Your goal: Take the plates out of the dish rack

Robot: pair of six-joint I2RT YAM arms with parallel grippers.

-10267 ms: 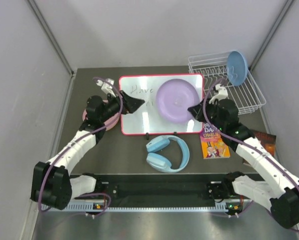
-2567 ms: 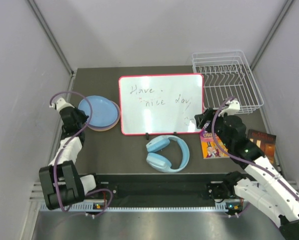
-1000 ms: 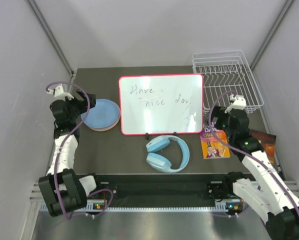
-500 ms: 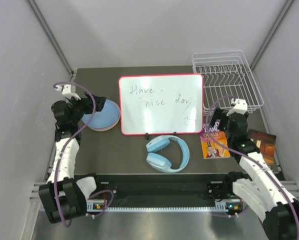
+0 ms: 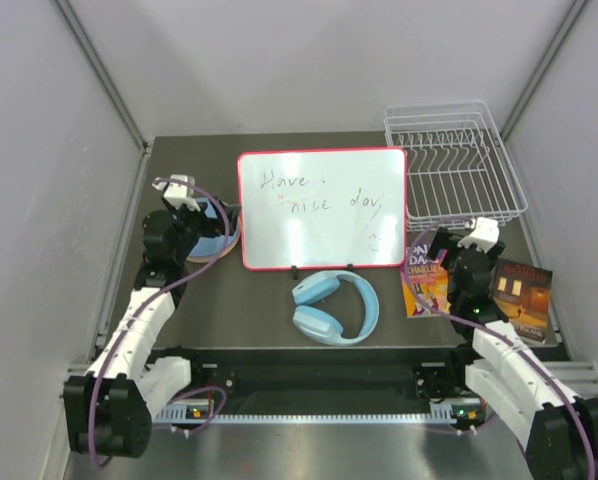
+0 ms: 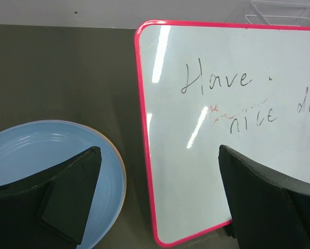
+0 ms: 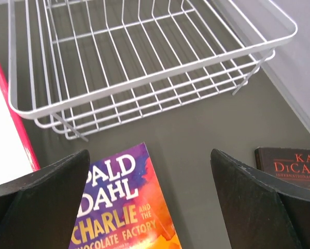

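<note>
Both arms sit folded close to their bases, elbows bent, the left claw [image 6: 157,155] and the right claw [image 7: 150,155] each held nearly level, jaws spread wide, nothing held between them.

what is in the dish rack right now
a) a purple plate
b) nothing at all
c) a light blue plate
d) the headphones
b: the dish rack shows only bare wire, while the plates lie piled left of the whiteboard.
</note>
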